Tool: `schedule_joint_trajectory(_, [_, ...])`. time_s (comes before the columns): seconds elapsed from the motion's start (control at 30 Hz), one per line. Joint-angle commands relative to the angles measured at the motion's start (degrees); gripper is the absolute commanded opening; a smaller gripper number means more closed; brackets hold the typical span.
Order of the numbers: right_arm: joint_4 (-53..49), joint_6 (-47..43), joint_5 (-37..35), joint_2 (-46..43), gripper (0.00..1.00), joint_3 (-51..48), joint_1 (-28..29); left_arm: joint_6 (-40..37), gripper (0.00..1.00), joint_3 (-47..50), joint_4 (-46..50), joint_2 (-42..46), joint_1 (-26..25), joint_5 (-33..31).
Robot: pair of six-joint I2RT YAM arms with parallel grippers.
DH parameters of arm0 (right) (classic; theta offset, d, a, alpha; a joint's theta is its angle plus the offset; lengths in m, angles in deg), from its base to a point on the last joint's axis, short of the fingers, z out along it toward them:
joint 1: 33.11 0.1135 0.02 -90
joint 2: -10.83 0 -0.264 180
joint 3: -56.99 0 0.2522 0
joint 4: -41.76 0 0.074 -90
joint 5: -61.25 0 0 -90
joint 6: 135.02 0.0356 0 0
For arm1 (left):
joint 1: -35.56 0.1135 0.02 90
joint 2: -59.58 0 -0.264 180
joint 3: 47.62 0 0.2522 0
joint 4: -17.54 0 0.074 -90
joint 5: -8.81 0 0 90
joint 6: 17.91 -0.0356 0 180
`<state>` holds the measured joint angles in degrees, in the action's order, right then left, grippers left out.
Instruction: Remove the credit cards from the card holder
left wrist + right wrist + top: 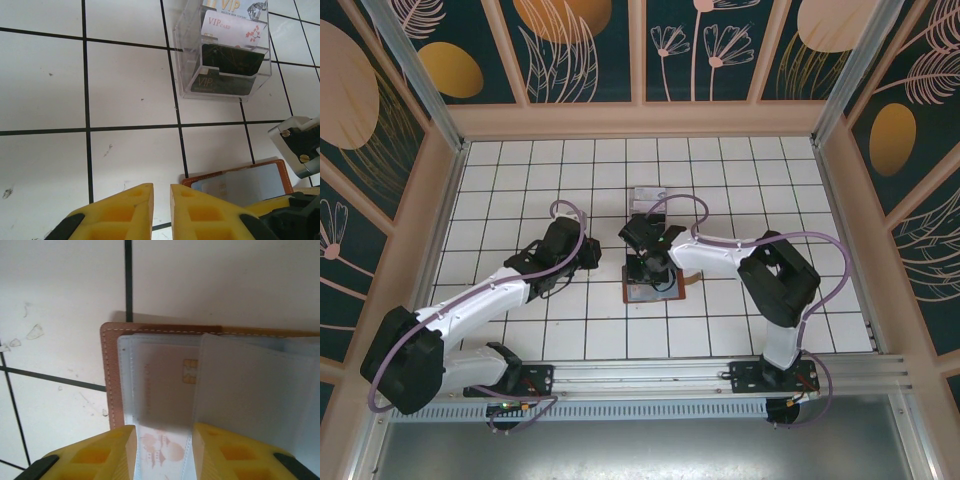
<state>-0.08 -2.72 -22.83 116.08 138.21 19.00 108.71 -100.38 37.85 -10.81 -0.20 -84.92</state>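
Bright, even overhead light floods the white tiled surface [610,340], with a soft shadow behind the card holder [107,380] ahead of the right fingers [100,455], faint glints on the clear card stand [225,50] beyond the left fingers [120,212], and both fingers' near ends blurred.

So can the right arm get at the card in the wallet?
Probably yes. The wallet lies open and the right end effector hangs right over it, straddling the end of the card, with nothing in between.
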Motion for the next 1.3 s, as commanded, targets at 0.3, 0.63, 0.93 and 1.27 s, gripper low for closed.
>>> schedule_joint_trajectory(0.3, [-12.0, -0.4, -12.6, 1.5, 0.37, 5.9, 2.3, -0.8, 0.19, -1.8, -1.5, -1.5, 0.2, 1.0])
schedule_joint_trajectory(0.63, [-17.2, -0.5, -17.7, 0.7, 0.37, 6.9, 2.7, -0.8, 0.19, -3.2, -1.5, -3.6, 0.2, 2.8])
schedule_joint_trajectory(0.93, [-17.9, -0.1, -19.9, -0.6, 0.38, 4.9, 2.6, -1.2, 0.2, -5.4, -0.3, -7.1, 0.2, 4.1])
schedule_joint_trajectory(1.27, [-18.1, 0.5, -21.3, -1.2, 0.38, 2.5, 2.6, -0.8, 0.21, -6.8, 0.7, -8.3, 0.0, 3.9])
